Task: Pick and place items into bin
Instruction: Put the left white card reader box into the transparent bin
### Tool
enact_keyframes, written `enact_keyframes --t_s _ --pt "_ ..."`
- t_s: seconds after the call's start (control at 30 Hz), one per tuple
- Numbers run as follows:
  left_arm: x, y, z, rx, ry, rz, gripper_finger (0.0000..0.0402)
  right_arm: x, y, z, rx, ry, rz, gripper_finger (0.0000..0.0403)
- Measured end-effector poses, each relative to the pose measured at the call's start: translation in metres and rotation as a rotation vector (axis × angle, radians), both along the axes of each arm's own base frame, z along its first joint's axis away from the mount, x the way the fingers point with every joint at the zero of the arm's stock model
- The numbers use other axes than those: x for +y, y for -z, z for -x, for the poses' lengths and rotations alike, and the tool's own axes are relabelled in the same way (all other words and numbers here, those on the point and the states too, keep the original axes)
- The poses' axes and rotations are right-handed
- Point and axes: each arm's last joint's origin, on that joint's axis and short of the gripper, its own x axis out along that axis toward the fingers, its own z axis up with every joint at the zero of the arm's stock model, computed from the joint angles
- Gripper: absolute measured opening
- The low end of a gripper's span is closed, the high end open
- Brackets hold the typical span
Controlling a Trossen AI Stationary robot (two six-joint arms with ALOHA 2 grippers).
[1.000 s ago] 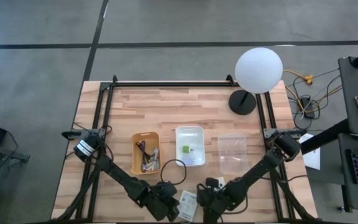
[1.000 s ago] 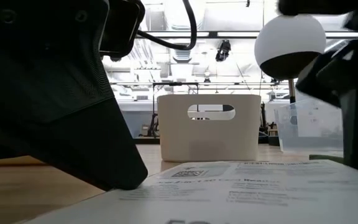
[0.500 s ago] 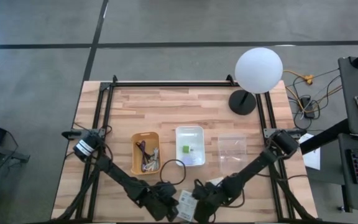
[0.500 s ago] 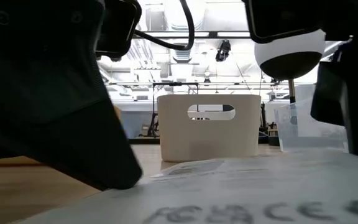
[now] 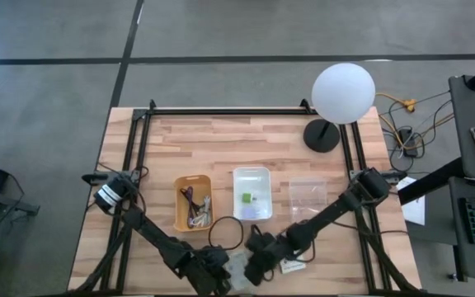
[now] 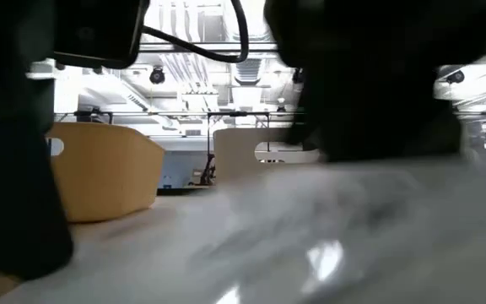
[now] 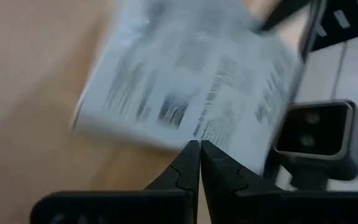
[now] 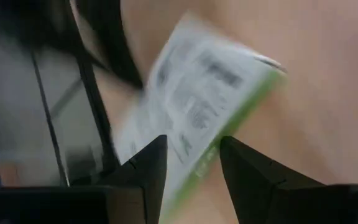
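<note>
Card (image 8: 199, 112) shifted at table's front edge | right gripper (image 8: 191, 163) moved over it, fingers apart | left gripper (image 7: 199, 155) pinched closed, empty | pickup underway

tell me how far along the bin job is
Partly done. The orange bin already holds cables and the white bin a green block. In hand: the right tool, open, straddles a printed card; the left tool, shut, points at another card. The clear bin looks empty.

The printed card (image 7: 191, 106) is blurred, its print unreadable, and dark arm shapes (image 6: 378, 76) block the low view.
</note>
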Motion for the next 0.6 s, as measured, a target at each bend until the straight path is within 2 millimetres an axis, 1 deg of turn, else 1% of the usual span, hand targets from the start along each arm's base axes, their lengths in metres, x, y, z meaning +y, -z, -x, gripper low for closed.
enact_keyframes --t_s 0.13,0.27,0.6 --pt "0.000 -0.001 -0.002 -0.018 -0.007 0.006 0.0001 -0.006 -0.006 -0.011 -0.090 0.044 -0.021 0.0137" --pt "0.000 -0.001 -0.001 -0.016 -0.006 0.003 0.0001 -0.005 -0.011 -0.015 -0.139 0.048 -0.053 0.0137" --pt "0.000 0.000 -0.001 -0.024 -0.013 -0.004 0.0001 0.000 -0.010 -0.012 -0.135 -0.012 -0.029 0.0137"
